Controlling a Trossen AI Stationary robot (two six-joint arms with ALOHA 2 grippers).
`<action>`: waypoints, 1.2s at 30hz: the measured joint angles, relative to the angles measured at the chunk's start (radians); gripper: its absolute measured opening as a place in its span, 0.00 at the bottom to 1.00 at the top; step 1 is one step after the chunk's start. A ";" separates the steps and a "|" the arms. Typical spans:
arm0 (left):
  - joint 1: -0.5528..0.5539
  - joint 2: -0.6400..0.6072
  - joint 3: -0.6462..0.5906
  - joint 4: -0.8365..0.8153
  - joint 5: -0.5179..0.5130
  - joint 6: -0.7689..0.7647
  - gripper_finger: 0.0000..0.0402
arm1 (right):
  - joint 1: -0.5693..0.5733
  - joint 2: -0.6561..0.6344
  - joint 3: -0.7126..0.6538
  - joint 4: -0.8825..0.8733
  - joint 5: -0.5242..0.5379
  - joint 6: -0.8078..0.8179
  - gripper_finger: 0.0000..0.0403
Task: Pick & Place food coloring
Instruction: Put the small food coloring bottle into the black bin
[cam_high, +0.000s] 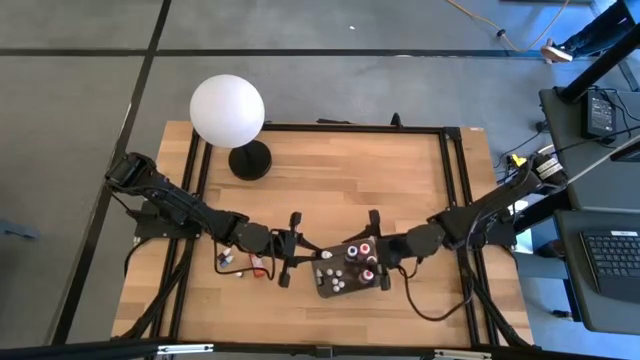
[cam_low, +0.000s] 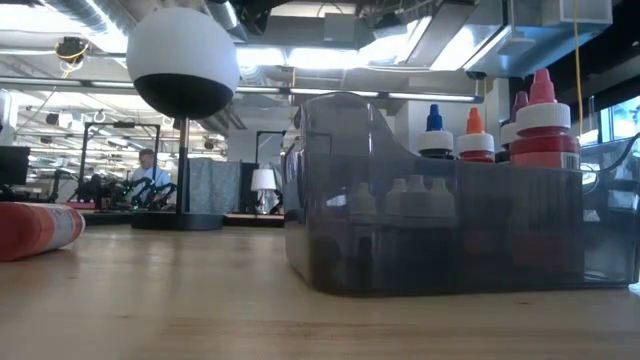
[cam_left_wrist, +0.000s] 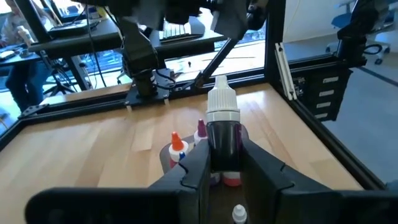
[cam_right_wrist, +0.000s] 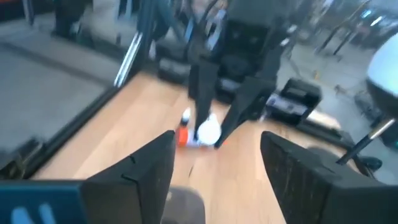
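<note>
Food coloring bottle (cam_left_wrist: 222, 134), dark purple with a white cap, stands upright pinched between the left gripper (cam_left_wrist: 224, 168) fingers, just beside the tray (cam_high: 345, 282). Ahead of it in that tray stand perhaps ten more bottles (cam_low: 540, 125). Two or three lie behind the left gripper. Right gripper (cam_right_wrist: 214, 155) is spread wide, empty, over the tray.

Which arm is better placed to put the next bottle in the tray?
Left. Its gripper already holds a dark bottle beside the tray. The right gripper hangs open and empty over the tray.
</note>
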 joint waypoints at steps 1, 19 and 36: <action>0.000 0.000 0.000 0.000 0.000 0.000 0.16 | -0.004 0.002 0.033 -0.076 -0.004 0.003 0.58; 0.000 -0.001 0.000 -0.024 -0.001 -0.055 0.16 | -0.053 0.320 0.527 -0.646 -0.048 -0.010 0.51; 0.000 -0.001 0.000 -0.029 0.004 -0.051 0.16 | -0.054 0.359 0.597 -0.727 -0.051 -0.001 0.23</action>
